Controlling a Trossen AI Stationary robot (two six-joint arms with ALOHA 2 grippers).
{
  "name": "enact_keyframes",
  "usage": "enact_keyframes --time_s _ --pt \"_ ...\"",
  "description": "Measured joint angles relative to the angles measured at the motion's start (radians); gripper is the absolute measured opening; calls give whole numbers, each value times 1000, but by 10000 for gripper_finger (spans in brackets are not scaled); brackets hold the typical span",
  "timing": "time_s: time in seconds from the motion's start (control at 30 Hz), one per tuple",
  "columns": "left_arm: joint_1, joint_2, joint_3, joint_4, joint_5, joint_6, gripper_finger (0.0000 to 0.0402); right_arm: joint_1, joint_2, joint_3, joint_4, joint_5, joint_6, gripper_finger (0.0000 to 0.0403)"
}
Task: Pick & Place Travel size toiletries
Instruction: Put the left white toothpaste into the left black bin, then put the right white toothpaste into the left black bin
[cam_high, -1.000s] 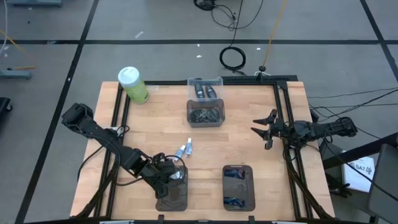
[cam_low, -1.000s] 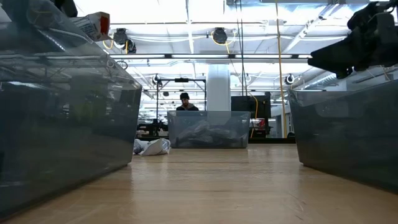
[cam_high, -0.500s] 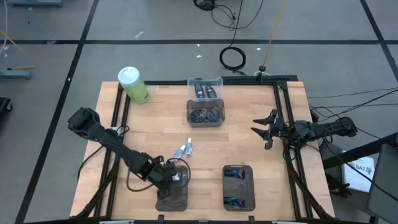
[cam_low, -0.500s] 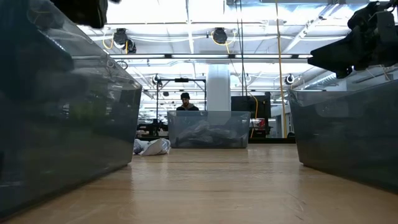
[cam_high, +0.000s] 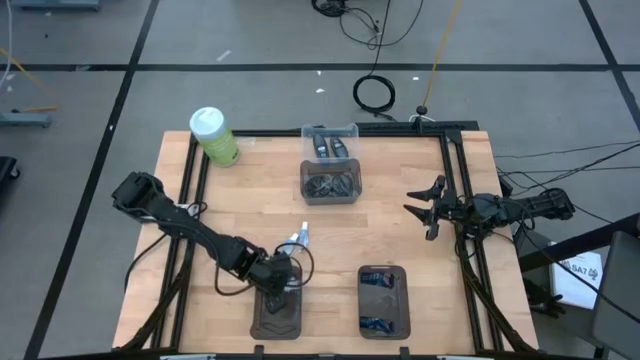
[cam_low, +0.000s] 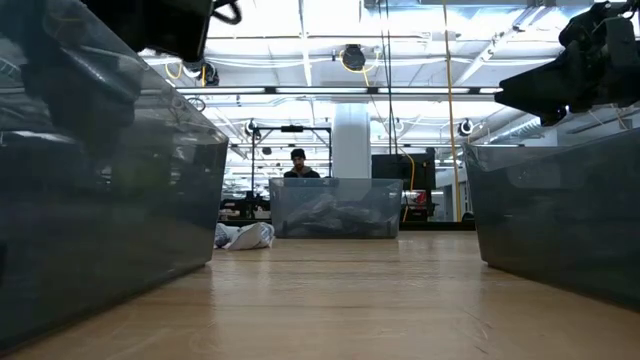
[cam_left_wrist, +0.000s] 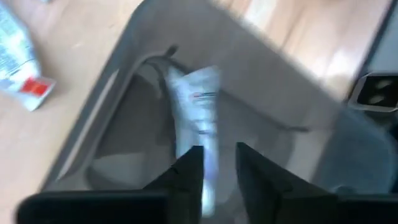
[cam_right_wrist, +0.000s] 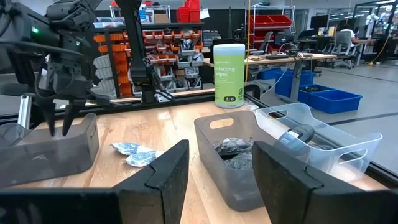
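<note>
My left gripper hangs over the near-left dark grey tray, pointing steeply down into it, fingers slightly apart. A white-and-pale-blue mini tube lies along the tray's inside, its near end reaching between my fingers. Two more pale mini tubes lie flat on the wood just beyond the tray. My right gripper waits open at the table's right edge, holding nothing. My left gripper's fingers stand on either side of the tube's near end, coming from above. A gap shows between the tube and one finger. Whether the other finger still touches it, I cannot tell.
A second dark tray at the near right holds dark blue tubes. A grey bin and a clear bin stand at the far middle. A big green bottle stands at the far left corner. Bare wood lies between them.
My left gripper has gone down, staying over the tray, and has rolled about its own line. In the low view its dark bulk has come in above the left tray.
</note>
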Motion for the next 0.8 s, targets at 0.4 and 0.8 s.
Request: enact_keyframes --time_s 0.4,0.8 --pt "12 -23 1 56 149 -65 239 0 0 0 0 0 0 164" --pt "107 -236 2 14 86 -52 246 0 0 0 0 -1 0 164"
